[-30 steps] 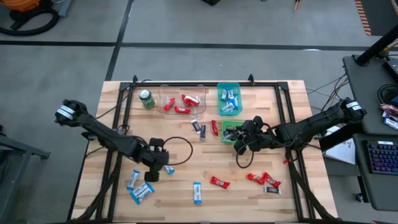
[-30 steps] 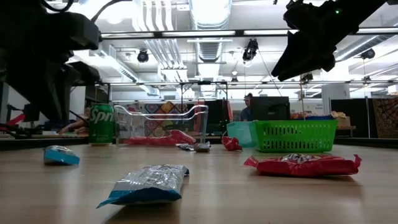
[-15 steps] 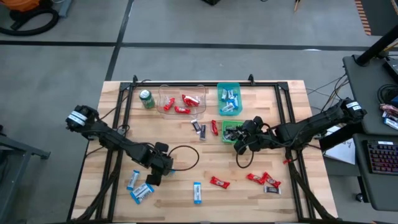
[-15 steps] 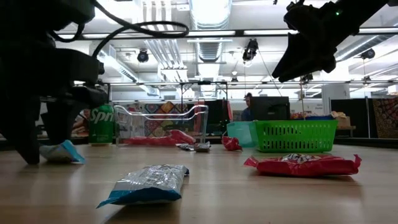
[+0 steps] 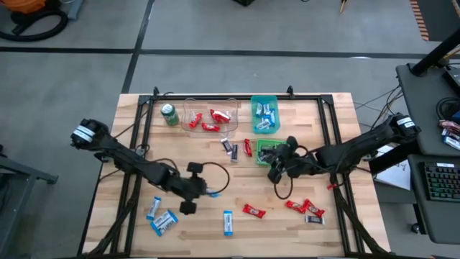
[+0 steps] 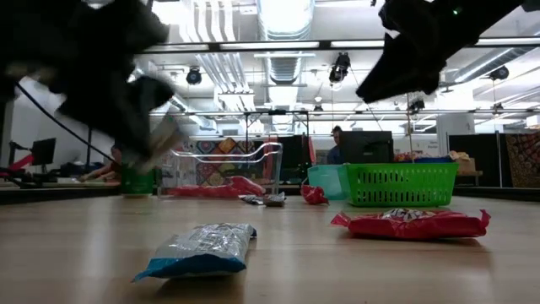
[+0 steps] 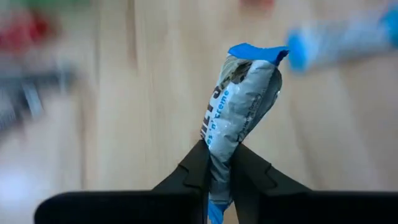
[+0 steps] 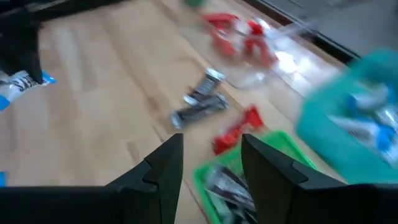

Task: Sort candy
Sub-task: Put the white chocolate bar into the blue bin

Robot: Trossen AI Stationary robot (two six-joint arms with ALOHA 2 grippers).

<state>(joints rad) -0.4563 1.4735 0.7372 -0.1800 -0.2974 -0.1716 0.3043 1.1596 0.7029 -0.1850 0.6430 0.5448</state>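
The pale wooden table (image 5: 359, 129) carries three containers, and their contents explain the sorting: a clear plastic tray (image 5: 188, 108) with shiny red bars, a teal plastic bin (image 5: 254, 115) with blue-and-white bars, and a small green mesh basket (image 5: 260, 146) with dark bars. Each colour evidently has its own home.

The left gripper (image 5: 198, 191) hangs over the near-left part of the table with its jaws pinched tight on a light blue-and-white wrapped candy bar (image 7: 239, 106). The bar stands straight out from between the fingertips, gripped by one end, a hold that should let it drop cleanly once above the teal bin (which lies well beyond the jaws, across the table).

The right gripper (image 5: 279, 167) hovers just on the near side of the green basket, jaws moderately apart and holding nothing. In its wrist view the basket sits just past its fingertips (image 8: 171, 144), with two dark silver-ended bars (image 8: 202, 99) and a loose red wrapped bar (image 8: 235, 130) lying on the wood farther ahead.

Still unsorted: two more blue-and-white bars (image 5: 162, 216) lie on the near side of the left jaws, a third (image 5: 228, 222) to their right, and red bars (image 5: 253, 211) sit on the near side of the right jaws. A green drink can (image 5: 169, 114) stands beside the clear tray.
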